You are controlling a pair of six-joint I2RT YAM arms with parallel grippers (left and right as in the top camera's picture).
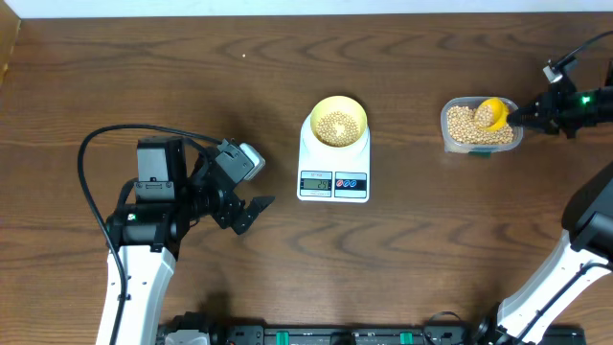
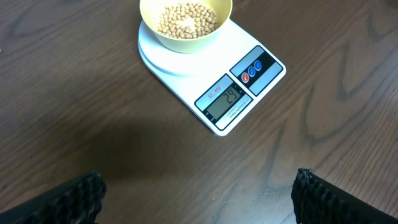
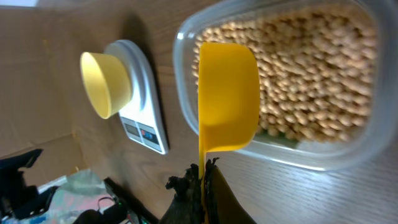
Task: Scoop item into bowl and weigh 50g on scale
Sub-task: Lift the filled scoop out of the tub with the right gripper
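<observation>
display: grey LCD window on the white flat digital kitchen scale reads 29 (plain from the left wrist view, only a blur from overhead) | label: short line of red print just above that window, too small to make out | buttons: red and blue round buttons carry white marks, unreadable

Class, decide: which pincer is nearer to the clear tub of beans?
Right. The right pincer, shut on the yellow scoop handle, sits at the tub edge; the left pincer hangs open beyond the scale.
</observation>
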